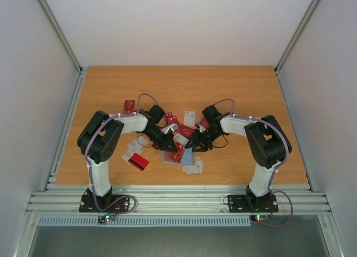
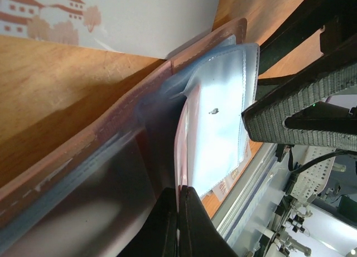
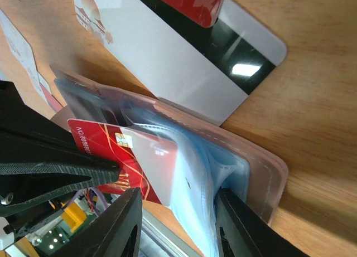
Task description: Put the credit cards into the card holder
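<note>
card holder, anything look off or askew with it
The tan leather card holder lies open, its blue-grey plastic sleeves fanned and bulging. A red chip card sticks only partway into a sleeve, at a slant.

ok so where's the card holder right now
The card holder lies open at the table's middle in the top view, between the left gripper and right gripper, cards scattered around it.

Glossy plastic card point(image 3: 136, 162), leather-like card holder point(image 3: 245, 156) with clear sleeves, matt wooden table point(image 1: 223, 90)
</note>
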`<state>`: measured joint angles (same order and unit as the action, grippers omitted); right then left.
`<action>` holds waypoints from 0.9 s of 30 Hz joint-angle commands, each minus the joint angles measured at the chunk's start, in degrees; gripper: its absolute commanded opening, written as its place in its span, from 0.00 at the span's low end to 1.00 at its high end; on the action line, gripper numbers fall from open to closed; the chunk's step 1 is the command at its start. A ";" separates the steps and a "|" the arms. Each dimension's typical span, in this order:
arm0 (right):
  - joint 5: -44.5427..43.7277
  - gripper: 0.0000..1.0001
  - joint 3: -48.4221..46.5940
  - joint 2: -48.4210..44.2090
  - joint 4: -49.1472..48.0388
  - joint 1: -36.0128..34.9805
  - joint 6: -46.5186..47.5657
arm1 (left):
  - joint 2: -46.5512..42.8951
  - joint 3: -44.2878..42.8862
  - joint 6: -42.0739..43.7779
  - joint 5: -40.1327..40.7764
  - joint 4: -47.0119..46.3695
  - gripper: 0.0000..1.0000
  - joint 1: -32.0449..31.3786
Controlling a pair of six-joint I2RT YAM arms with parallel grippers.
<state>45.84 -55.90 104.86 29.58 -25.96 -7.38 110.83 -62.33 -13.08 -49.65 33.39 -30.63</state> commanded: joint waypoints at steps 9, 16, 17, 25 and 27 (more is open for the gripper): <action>0.14 0.37 -0.57 0.67 1.32 -1.25 1.51 | -1.43 2.36 -3.45 3.13 -10.37 0.00 -1.10; -3.41 0.39 -2.03 -1.41 6.07 -1.20 4.91 | -2.20 6.30 -9.12 3.51 -15.20 0.00 -1.56; -4.32 0.41 -2.68 -1.95 7.41 -1.13 6.04 | -2.20 6.62 -9.62 3.78 -15.31 0.00 -1.66; -7.38 0.42 -5.04 -8.03 15.48 -1.03 11.71 | -3.24 7.65 -10.97 5.41 -15.52 0.00 -2.23; -7.20 0.37 -4.00 -9.31 15.84 -1.03 12.14 | -3.29 7.66 -11.41 5.76 -15.61 0.00 -2.32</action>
<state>39.75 -59.86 99.07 41.36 -26.44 1.41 108.09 -55.96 -23.24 -49.12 19.70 -32.47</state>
